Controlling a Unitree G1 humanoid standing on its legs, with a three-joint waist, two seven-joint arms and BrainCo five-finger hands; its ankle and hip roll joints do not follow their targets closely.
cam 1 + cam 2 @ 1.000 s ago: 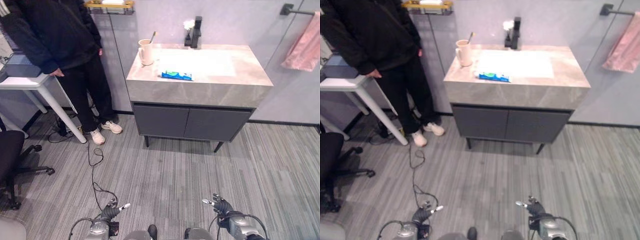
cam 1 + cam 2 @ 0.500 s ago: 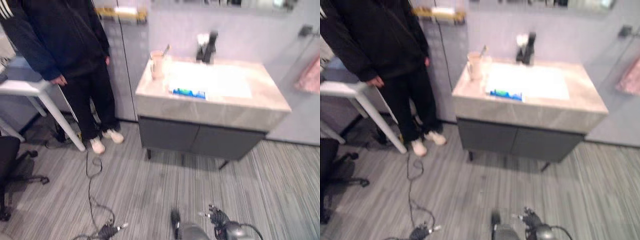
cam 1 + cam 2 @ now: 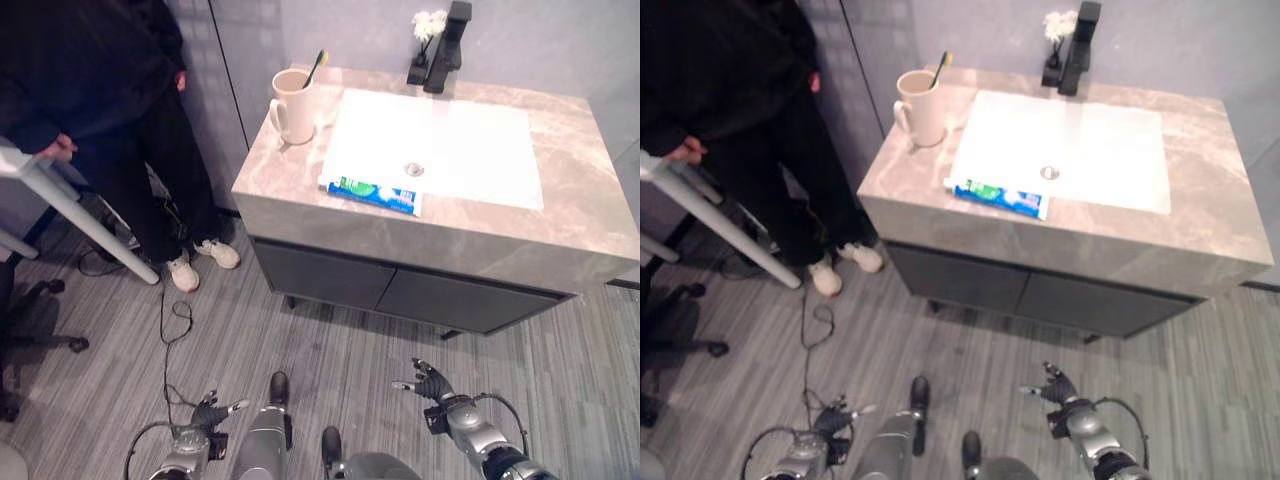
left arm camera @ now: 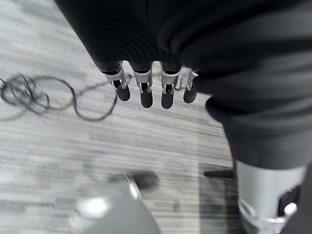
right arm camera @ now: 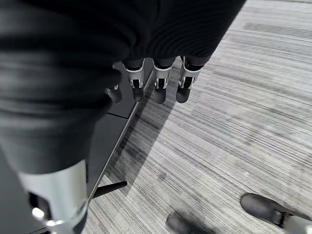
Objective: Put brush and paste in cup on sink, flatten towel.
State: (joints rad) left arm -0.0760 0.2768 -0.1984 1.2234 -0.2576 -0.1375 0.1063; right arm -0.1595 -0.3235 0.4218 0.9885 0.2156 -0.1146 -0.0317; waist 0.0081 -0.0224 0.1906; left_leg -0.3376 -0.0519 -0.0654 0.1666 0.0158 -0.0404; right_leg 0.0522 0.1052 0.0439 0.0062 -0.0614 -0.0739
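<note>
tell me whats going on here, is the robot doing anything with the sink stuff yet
Not yet. Both hands hang low over the floor in front of the vanity, the left hand and right hand open and holding nothing. On the sink counter, the toothbrush already stands in the cup, while the toothpaste lies flat at the basin's front edge. A person stands to the left of the vanity.

Your left hand (image 4: 146,87) and right hand (image 5: 156,80) carry silver fingers with dark tips, under dark ribbed covers, on silver-grey arms.
</note>
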